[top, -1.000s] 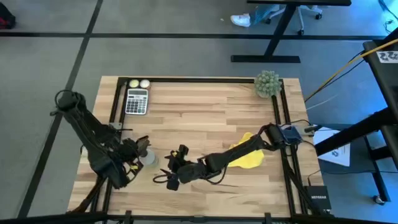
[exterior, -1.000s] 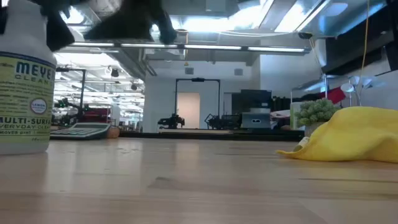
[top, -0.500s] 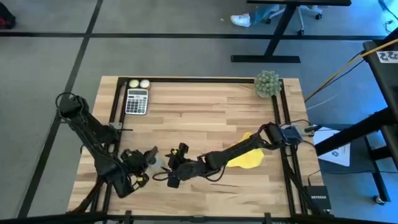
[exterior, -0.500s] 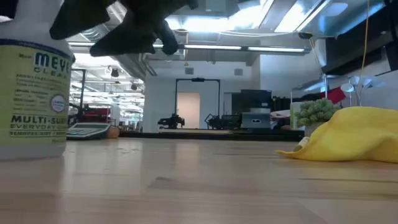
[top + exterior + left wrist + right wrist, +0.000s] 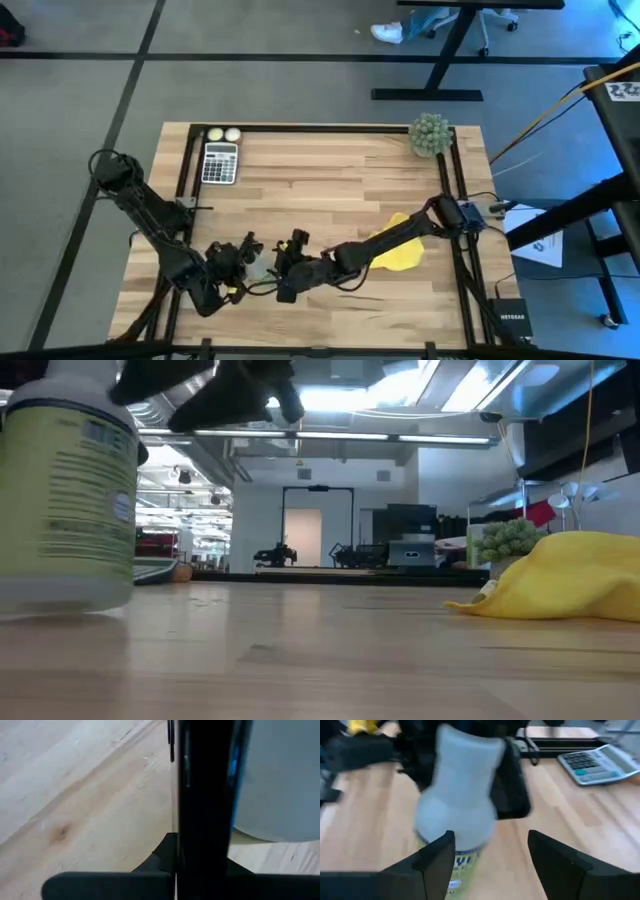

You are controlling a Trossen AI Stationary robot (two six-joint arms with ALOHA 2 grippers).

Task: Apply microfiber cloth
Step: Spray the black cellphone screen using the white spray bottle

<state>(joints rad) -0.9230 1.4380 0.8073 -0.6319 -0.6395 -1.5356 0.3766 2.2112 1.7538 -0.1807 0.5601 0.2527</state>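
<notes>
The yellow microfiber cloth (image 5: 402, 252) lies crumpled on the table at the near right (image 5: 570, 575), untouched; my right arm's forearm passes over it. A grey spray bottle (image 5: 256, 263) with a yellow-green label (image 5: 70, 510) stands near the table's front, left of centre. My left gripper (image 5: 240, 262) is shut on its top. My right gripper (image 5: 286, 272) is just right of the bottle and open, its fingers (image 5: 435, 865) pointing at the bottle's upper part. A glossy black bar fills the left wrist view; what it is I cannot tell. My left gripper pinches the spray bottle's grey upper part (image 5: 465, 770) between its two fingers (image 5: 512, 785), one on each side, reaching in from the table's left. The bottle is upright, its base (image 5: 60, 605) at table level; whether it rests there I cannot tell.
A calculator (image 5: 220, 162) and two pale balls (image 5: 223, 134) lie at the far left, and a green plant ball (image 5: 430, 133) sits at the far right corner. Black rails run along the table's left and right sides. Bare wood shows in the middle.
My left gripper has carried the spray bottle toward the table's right edge, closer to my right gripper. The bottle has turned about its upright axis, so the side of its label now faces the low camera. The cloth has stayed where it was.
</notes>
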